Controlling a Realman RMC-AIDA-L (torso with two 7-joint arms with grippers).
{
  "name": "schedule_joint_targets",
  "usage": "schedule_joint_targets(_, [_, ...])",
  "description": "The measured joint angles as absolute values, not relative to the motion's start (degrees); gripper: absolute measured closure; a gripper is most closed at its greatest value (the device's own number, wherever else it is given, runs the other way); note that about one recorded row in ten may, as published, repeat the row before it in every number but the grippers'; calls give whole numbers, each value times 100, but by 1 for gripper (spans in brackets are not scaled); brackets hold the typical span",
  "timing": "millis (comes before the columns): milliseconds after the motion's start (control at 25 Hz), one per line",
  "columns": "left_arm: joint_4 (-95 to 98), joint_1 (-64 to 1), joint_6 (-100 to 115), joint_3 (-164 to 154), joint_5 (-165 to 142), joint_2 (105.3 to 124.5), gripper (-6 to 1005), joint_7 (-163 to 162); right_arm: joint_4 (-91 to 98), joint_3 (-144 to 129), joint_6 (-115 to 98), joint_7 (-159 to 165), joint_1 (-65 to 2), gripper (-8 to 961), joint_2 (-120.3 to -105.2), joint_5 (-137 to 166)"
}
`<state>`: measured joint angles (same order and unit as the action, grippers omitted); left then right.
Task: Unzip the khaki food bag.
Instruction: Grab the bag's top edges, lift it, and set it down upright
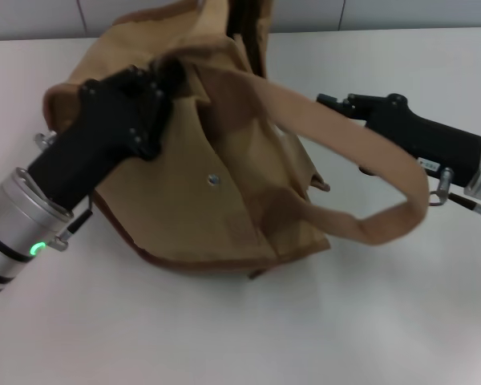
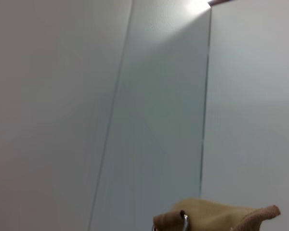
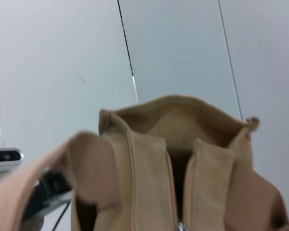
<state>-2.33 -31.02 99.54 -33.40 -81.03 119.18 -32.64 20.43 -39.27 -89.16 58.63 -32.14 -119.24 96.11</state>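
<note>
The khaki food bag (image 1: 224, 184) lies tilted in the middle of the white table, front pocket and metal snap (image 1: 214, 180) facing up. One wide handle (image 1: 369, 160) loops out to the right. My left gripper (image 1: 170, 74) is at the bag's upper left end, shut on its top edge; a tan corner with a metal ring (image 2: 184, 219) shows in the left wrist view. My right gripper (image 1: 327, 100) hovers to the right of the bag, behind the handle loop and apart from the fabric. The right wrist view shows the bag's top (image 3: 178, 144) with a dark gap between its two zipper edges.
The white table (image 1: 321, 329) runs around the bag. A pale panelled wall (image 2: 159, 96) stands behind it. My left arm (image 3: 43, 192) shows beside the bag in the right wrist view.
</note>
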Motion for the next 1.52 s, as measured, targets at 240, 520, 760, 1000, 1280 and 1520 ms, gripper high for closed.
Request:
schedule_joint_targets(240, [-289, -3238, 9654, -3357, -8710, 11918, 847, -3249, 2813, -4076, -8924, 6495, -3273, 621, -11851, 10368])
schedule_joint_targets(520, [-376, -3405, 9393, -3367, -9138, 11918, 845, -3230, 3686, -4109, -9062, 7112, -3200, 463, -11869, 11407])
schedule_joint_targets(760, [-385, -3502, 9288, -3472, -9214, 11918, 844, -3226, 3733, -4107, -9058, 7077, -3323, 346, -11891, 11893])
schedule_joint_targets(1000, [-395, -3567, 9176, -3574, -9212, 11918, 842, -3225, 3690, -4104, -9016, 7053, -3421, 296, -11909, 11860])
schedule_joint_targets(1280, [-396, -3606, 9166, -3588, -9217, 11917, 840, -3225, 3375, -4157, -8853, 6977, -3622, 436, -11926, 11882])
schedule_joint_targets(1520, [-407, -3651, 9151, -3589, -9226, 11918, 838, -3174, 3247, -4470, -8525, 6968, -3694, 646, -11937, 11845])
